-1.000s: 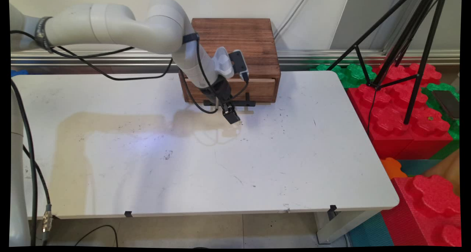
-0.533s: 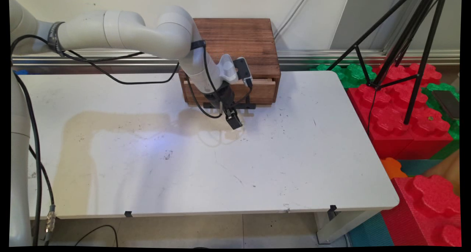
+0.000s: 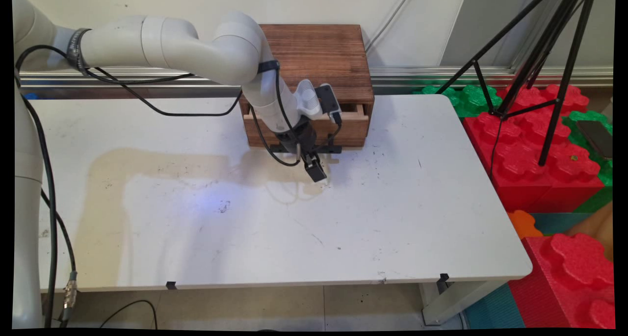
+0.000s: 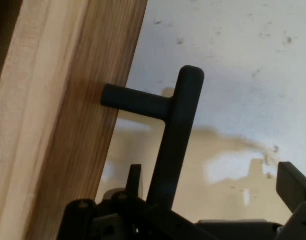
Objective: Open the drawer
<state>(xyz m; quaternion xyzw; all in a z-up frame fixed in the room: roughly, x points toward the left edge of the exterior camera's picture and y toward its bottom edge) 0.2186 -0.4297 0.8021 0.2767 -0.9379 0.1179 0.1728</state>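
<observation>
The jaws stand apart around the black handle of the wooden drawer, with the bar close to one finger and well clear of the other. Over the last second the hand has drawn toward the near side of the tabletop, and the drawer has come a little way out of its dark wooden box (a pale rim now shows along its top). The box sits at the tabletop's far edge
</observation>
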